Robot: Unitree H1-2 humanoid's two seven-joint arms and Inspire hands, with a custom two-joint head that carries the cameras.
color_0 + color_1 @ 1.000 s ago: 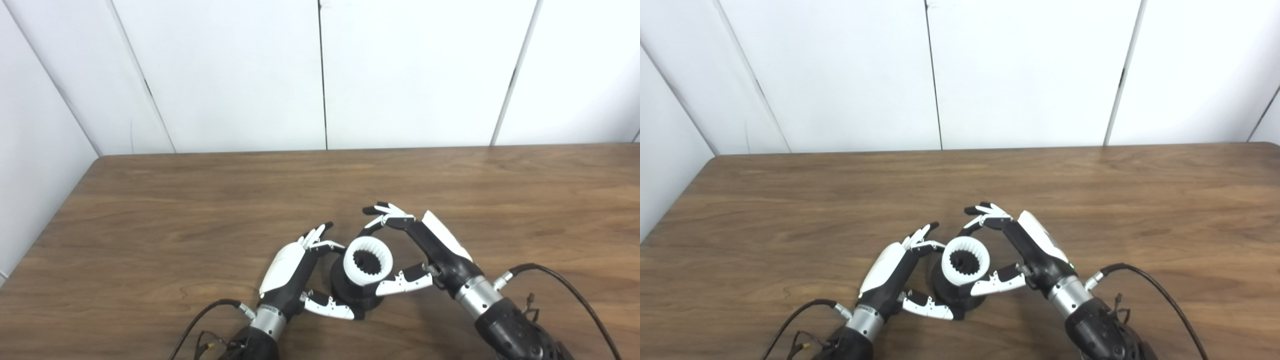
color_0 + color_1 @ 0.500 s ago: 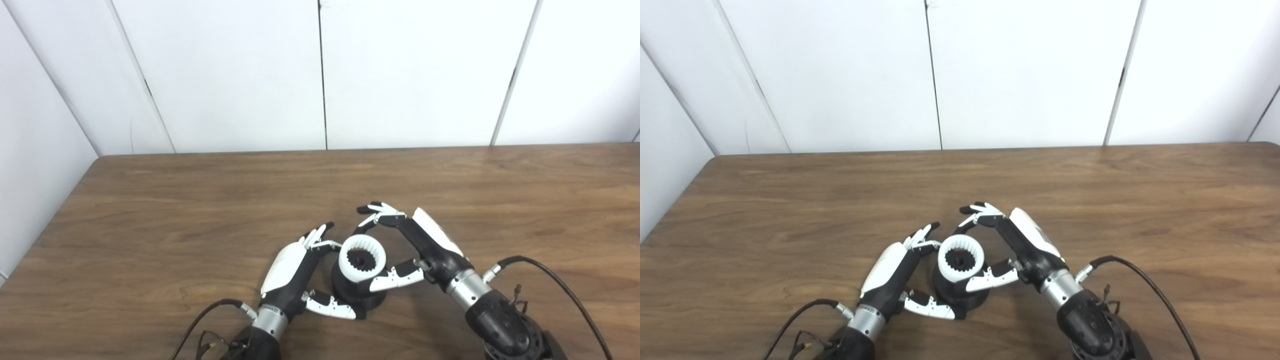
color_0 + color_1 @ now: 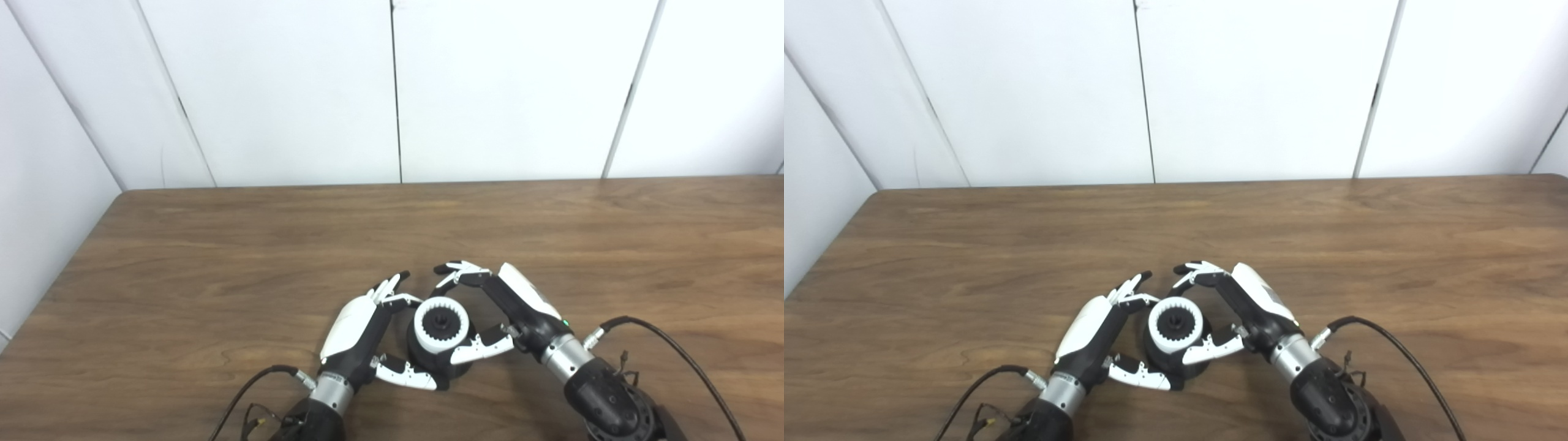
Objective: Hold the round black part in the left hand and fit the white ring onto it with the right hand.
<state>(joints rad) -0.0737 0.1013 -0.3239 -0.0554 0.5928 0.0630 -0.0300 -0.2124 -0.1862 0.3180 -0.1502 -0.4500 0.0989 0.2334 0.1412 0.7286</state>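
Observation:
The round black part (image 3: 429, 362) stands on the wooden table (image 3: 245, 257) near its front edge. My left hand (image 3: 357, 334) is open around it, fingers behind its left side and thumb curled under its front. The white toothed ring (image 3: 422, 327) sits level on top of the black part, with the part's dark hub showing through its hole. My right hand (image 3: 520, 300) is shut on the ring, fingers arched over its far edge and thumb against its near right side. The black part's right flank is hidden by that thumb.
Black cables trail from both wrists, one looping on the table at the right (image 3: 674, 337) and one at the lower left (image 3: 257, 376). White wall panels (image 3: 392, 92) rise behind the table's far edge.
My right hand has come down and slightly left with the white ring, which was tilted above the black part and now sits flat on it. The left hand has stayed put.

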